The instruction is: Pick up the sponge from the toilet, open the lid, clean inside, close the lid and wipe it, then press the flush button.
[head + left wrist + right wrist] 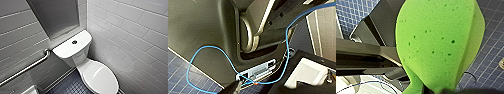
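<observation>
- Off the toilet (77, 56) already, the sponge (436, 42) sat pinched at one end in the right gripper (432, 91), over blue floor tiles (356, 12).
- Its long axis ran straight out from that grip, broad rounded end leading.
- On the toilet, the lid (101, 77) lay shut; opening, cleaning, wiping and the flush button (74, 42) on the tank top all looked undone.

The lid (101, 77) loses its front rim to the head view's lower edge. The sponge (441, 42) is cropped at both ends — outline incomplete. A white object (30, 90) at the floor (72, 86)'s left edge — too cut off to identify.
</observation>
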